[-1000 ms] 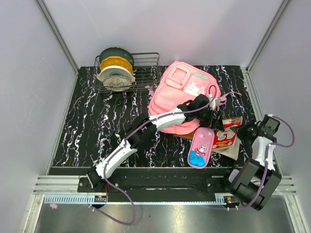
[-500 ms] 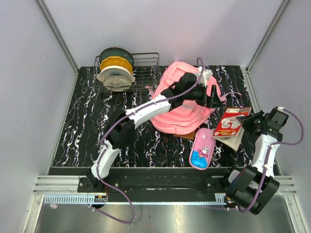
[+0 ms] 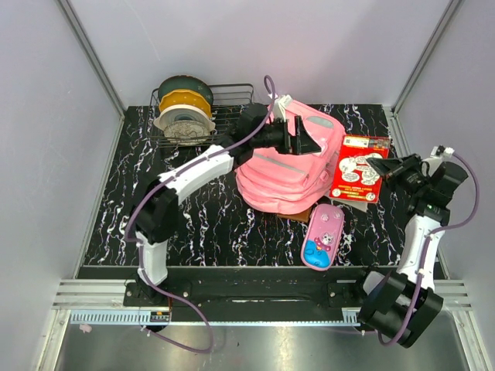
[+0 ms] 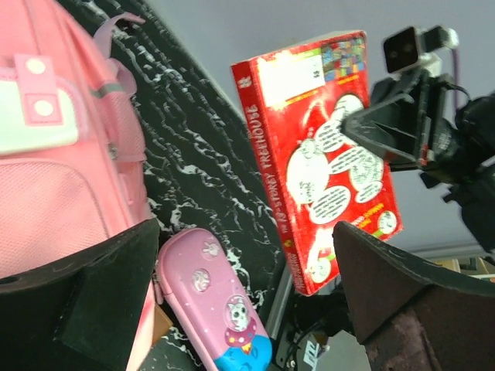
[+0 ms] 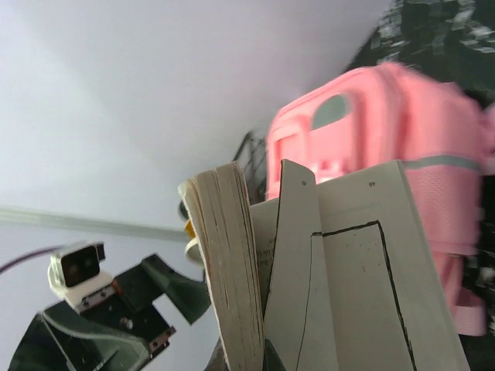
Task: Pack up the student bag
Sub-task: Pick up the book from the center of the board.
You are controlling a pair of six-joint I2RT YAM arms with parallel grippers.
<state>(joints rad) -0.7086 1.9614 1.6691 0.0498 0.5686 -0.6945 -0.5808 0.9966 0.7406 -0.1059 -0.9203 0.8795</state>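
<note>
The student bag (image 3: 282,174) is a big pink backpack lying at mid-table; it also fills the left of the left wrist view (image 4: 46,154) and shows in the right wrist view (image 5: 387,124). My left gripper (image 3: 304,137) hovers open over the bag's upper part, its wide jaws (image 4: 247,232) holding nothing. My right gripper (image 3: 387,168) is shut on a red book (image 3: 358,176), held off the table just right of the bag. The book's cover (image 4: 325,154) faces the left wrist camera, and its pages (image 5: 232,270) fan open in the right wrist view.
A pink cartoon pencil case (image 3: 322,236) lies in front of the bag, on its right side, also seen in the left wrist view (image 4: 216,309). A brown flat item (image 3: 298,217) pokes from under the bag. A wire dish rack with plates and bowls stands back left.
My left arm has swung from the bag's front right to its upper back part, staying open. My right gripper has lifted the red book off the table and carried it back.
</note>
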